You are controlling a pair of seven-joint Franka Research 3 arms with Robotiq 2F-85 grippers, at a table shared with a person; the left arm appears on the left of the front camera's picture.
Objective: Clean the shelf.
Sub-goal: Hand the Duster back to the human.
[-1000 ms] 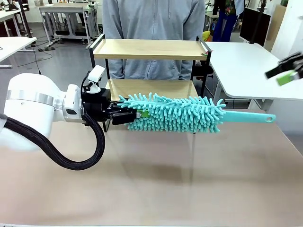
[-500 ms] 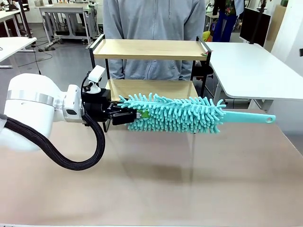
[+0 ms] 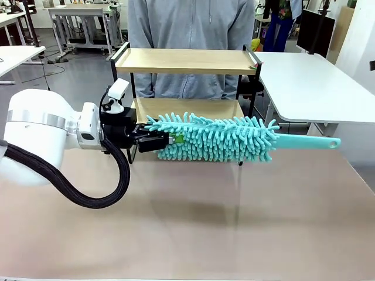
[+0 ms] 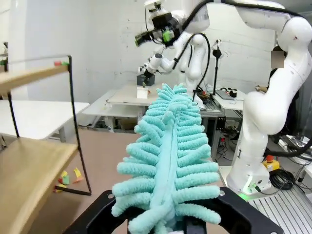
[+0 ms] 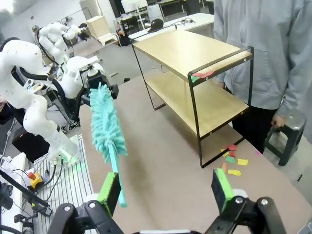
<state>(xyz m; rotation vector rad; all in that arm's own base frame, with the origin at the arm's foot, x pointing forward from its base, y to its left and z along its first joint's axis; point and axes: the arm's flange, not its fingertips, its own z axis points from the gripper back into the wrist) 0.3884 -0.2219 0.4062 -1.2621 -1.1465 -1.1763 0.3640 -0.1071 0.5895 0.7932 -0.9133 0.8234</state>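
The shelf point(image 3: 184, 60) stands at the table's far side, two light wooden boards in a thin black frame. In front of its lower board a teal fluffy duster point(image 3: 217, 139) lies level in the air, handle pointing right. My left gripper point(image 3: 167, 140) is shut on the duster's head end. The left wrist view looks along the duster point(image 4: 168, 161), with the shelf point(image 4: 29, 165) to its left. My right gripper point(image 5: 165, 187) is open and high above the table, looking down on the shelf point(image 5: 195, 53) and the duster point(image 5: 105, 124).
A person in a grey top point(image 3: 190, 23) stands right behind the shelf. Small coloured scraps point(image 5: 231, 158) lie on the brown table by the shelf's leg, and a few point(image 5: 202, 75) sit on the top board's corner. A white table point(image 3: 304, 82) stands at the right.
My right gripper, seen at the front view's right edge a second ago, has left that picture. The duster has lifted a touch in my left gripper.
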